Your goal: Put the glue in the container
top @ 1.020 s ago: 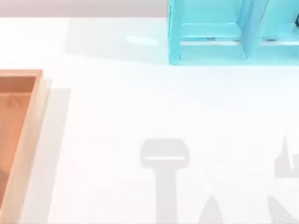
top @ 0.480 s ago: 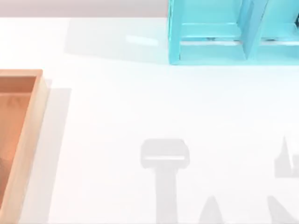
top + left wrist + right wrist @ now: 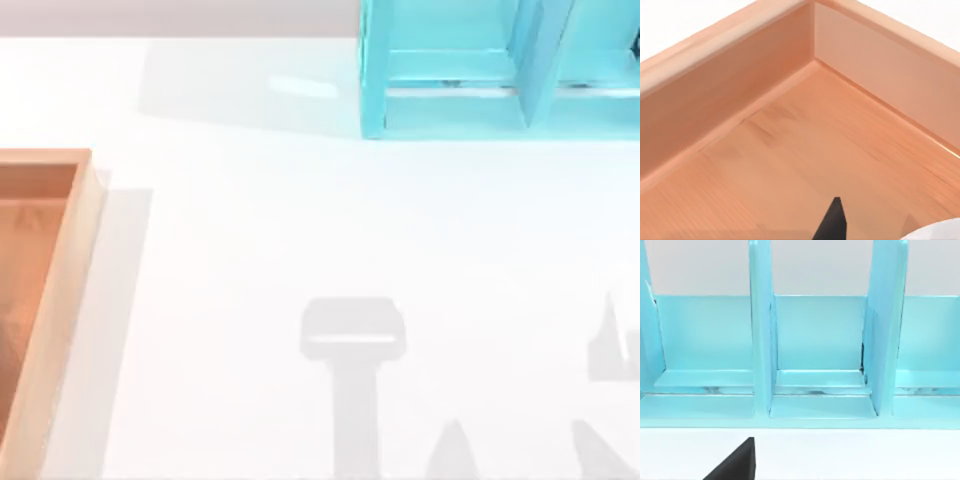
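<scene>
From above, the white worktop (image 3: 250, 250) has the wooden box (image 3: 75, 260) at its left edge and a blue shelf (image 3: 450, 100) at the far side, toward the right. Grey shadows of the arms lie on the worktop near the front. The left wrist view looks down into a corner of the box (image 3: 740, 90), where two pale walls meet over the orange-brown floor. A dark pointed tip of the left tool (image 3: 832, 222) pokes in at the edge of that view, low over the box floor. Beside that tip, at the picture's edge, sits a small rounded white shape (image 3: 935, 234), too little of it to tell if it is the glue, or if it touches the tool. You cannot tell if the left tool is apart or together. The right wrist view faces the blue shelf (image 3: 815, 340) from the front, with its upright dividers and open slots standing on the worktop (image 3: 865, 455). A dark tip of the right tool (image 3: 737, 465) shows near the shelf. You cannot tell if that tool is apart or together either.
</scene>
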